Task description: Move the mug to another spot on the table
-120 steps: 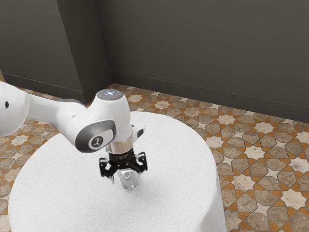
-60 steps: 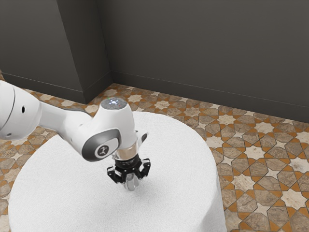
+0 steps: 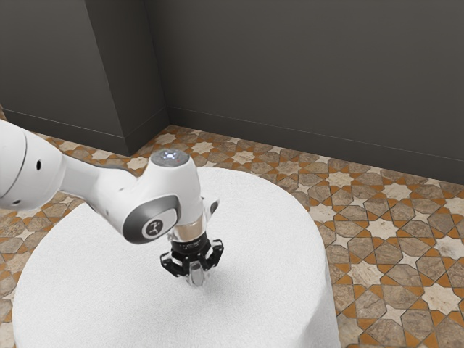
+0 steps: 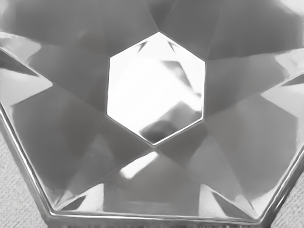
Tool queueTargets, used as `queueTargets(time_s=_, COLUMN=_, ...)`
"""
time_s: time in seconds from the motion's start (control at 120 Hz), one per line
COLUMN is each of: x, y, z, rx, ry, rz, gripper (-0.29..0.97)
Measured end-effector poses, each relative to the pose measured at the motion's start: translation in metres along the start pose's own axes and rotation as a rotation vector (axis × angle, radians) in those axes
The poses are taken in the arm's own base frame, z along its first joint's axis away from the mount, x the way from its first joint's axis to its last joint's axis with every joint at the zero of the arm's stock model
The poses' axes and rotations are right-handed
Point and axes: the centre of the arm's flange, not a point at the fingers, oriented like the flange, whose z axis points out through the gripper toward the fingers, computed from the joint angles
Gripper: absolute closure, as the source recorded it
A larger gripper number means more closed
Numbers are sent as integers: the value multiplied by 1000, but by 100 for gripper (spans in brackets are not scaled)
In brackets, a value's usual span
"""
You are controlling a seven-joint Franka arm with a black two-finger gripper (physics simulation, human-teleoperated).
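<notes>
On the white round worktop (image 3: 87,290): end effector (image 3: 193,270) low over the silver mug (image 3: 195,278).
Arm enters from the exterior view's left, wrist pointing down near the worktop's middle. Mug sits directly beneath the end effector, only its faceted lower part visible. Wrist view looks straight into the mug (image 4: 156,95), hexagonal base and angled walls. Grip state: cannot tell, contact is hidden.

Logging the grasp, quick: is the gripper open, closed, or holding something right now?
Gripper: low over the mug; whether it is open or closed on it cannot be told.
</notes>
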Motion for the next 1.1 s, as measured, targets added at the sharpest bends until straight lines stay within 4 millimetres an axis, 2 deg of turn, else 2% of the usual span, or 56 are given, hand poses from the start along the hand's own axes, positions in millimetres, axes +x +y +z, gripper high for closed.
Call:
queueTargets(time_s=0.175, x=0, y=0, z=1, rx=5, ry=2, rz=-12, gripper=63)
queueTargets(time_s=0.292, x=2, y=-2, z=-2, rx=11, ry=16, rz=-8, gripper=63)
queueTargets(time_s=0.525, x=30, y=-16, z=-10, rx=57, ry=110, rz=40, gripper=69)
queueTargets(time_s=0.767, x=46, y=-23, z=-16, rx=86, ry=180, rz=72, gripper=72)
queueTargets(time_s=1.1, x=76, y=-41, z=-14, rx=93, ry=215, rz=12, gripper=74)
